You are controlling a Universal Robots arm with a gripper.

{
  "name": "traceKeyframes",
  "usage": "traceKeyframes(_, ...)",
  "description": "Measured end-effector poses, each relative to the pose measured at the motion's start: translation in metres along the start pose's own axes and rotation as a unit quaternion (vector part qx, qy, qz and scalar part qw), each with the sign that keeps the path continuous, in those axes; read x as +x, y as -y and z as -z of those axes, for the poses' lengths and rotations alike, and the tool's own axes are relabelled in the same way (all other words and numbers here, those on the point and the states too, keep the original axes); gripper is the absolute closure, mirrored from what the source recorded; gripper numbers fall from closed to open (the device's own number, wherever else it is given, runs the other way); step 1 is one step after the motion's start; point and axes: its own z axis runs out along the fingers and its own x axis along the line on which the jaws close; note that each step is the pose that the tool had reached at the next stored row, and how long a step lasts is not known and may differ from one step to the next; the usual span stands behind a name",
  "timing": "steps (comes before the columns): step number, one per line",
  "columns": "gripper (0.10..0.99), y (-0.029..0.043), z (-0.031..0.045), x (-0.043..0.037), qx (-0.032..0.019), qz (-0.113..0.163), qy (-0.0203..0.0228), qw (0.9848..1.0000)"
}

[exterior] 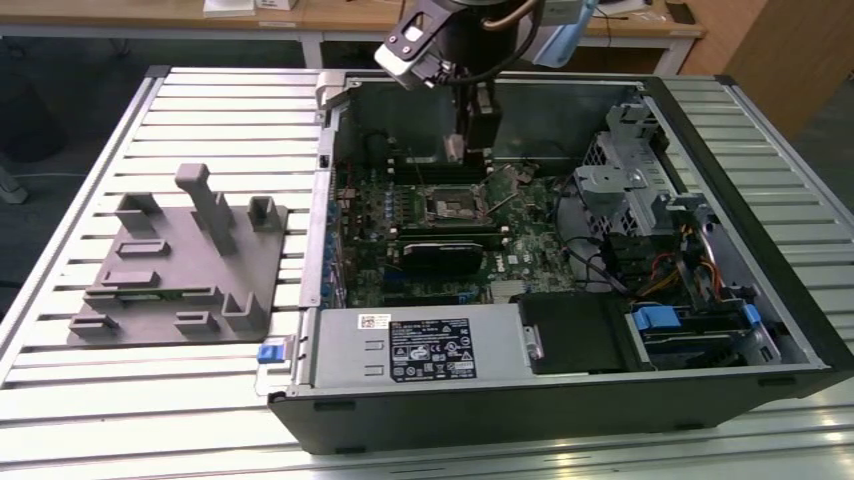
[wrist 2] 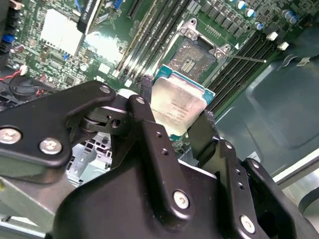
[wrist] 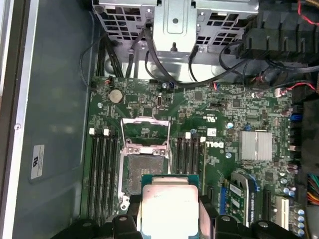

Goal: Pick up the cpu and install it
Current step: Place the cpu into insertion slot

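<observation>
The cpu, a flat square chip with a pale silver top and a teal-edged base, is held between my gripper's two black fingers. My gripper is shut on it by two opposite edges. In the first wrist view the cpu hangs beside the open motherboard socket, whose metal load plate is flipped back. In the exterior view my gripper hangs inside the open computer case, a little beyond the socket.
A grey tray with upright holders lies on the slatted table at the exterior view's left. Inside the case are a black block, the power supply, drive cages and loose cables. Memory slots flank the socket.
</observation>
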Motion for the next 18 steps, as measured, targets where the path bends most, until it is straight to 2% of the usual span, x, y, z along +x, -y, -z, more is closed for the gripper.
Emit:
traceKeyframes(5, 0.545, 0.0004, -0.0083, 0.0058, 0.0002, 0.000, -0.0001, 1.0000)
traceKeyframes(11, 0.545, 0.0013, -0.0207, 0.0082, 0.0008, 0.000, 0.0000, 1.0000)
traceKeyframes(18, 0.545, 0.0019, -0.0315, 0.0141, 0.0008, 0.000, 0.0000, 1.0000)
